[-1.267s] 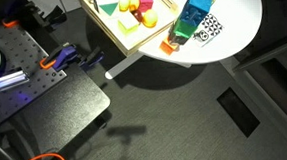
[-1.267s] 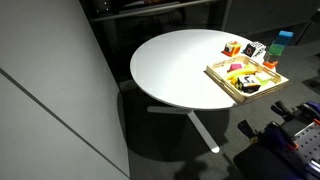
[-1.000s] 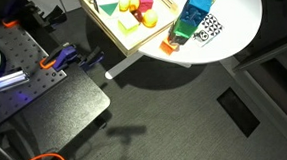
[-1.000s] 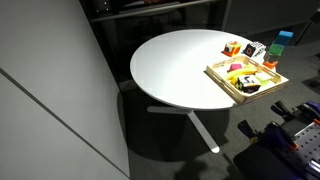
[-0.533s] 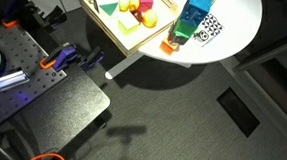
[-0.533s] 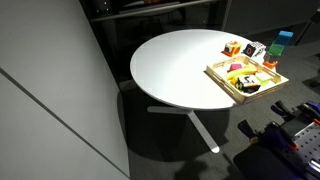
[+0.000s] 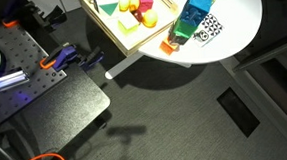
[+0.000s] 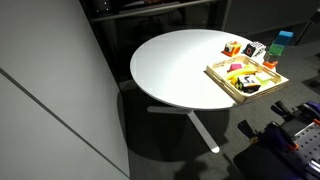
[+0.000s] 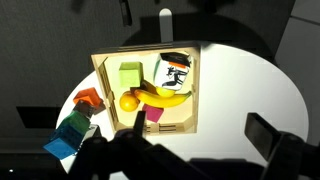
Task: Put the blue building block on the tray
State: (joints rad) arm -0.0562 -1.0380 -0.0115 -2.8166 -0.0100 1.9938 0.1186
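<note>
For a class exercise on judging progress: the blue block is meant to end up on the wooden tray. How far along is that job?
Done: nothing yet. The blue building block sits on top of a stack on the round table, outside the tray, resting on a green-teal block. In hand: nothing; in the wrist view the gripper is open, empty and clear of the block. Left: reach the block, grasp it, carry it over and set it on the tray.

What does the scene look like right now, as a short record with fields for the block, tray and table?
blue building block: on top of the green-teal block in a stack, outside the tray
tray: light wood, holds a banana, green cube and pink block
table: round, white
task status: block not yet on the tray
</note>
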